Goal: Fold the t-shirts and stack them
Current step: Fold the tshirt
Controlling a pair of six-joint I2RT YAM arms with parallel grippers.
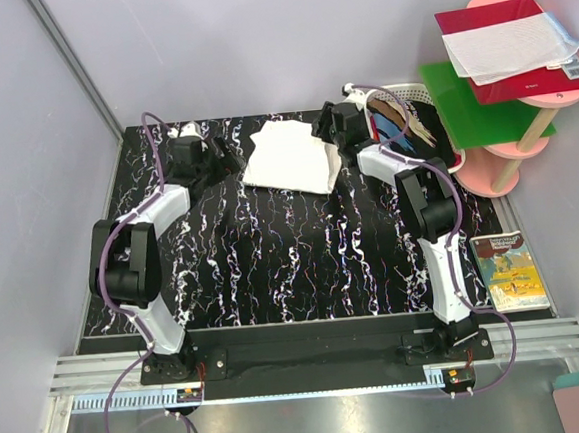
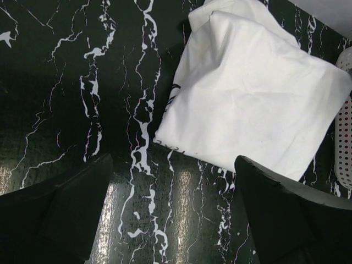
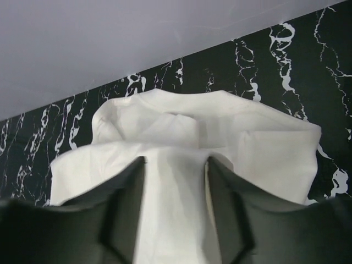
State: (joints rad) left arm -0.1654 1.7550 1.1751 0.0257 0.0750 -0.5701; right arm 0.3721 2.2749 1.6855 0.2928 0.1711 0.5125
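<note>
Both arms reach toward the far edge of the black, white-veined bench (image 1: 293, 266), elbows bent and forearms stretched forward. The folded white cloth t-shirt (image 1: 287, 156) lies flat at that far edge, roughly midway along it, between the two wrists. The left tool (image 1: 207, 155) hangs just left of the shirt, low over bare bench, jaws spread wide and empty. The right tool (image 1: 331, 133) tilts down over the shirt's right edge, its fingers (image 3: 124, 220) parted with white cloth in the gap. Whether the pads touch the fabric is hard to tell.
</note>
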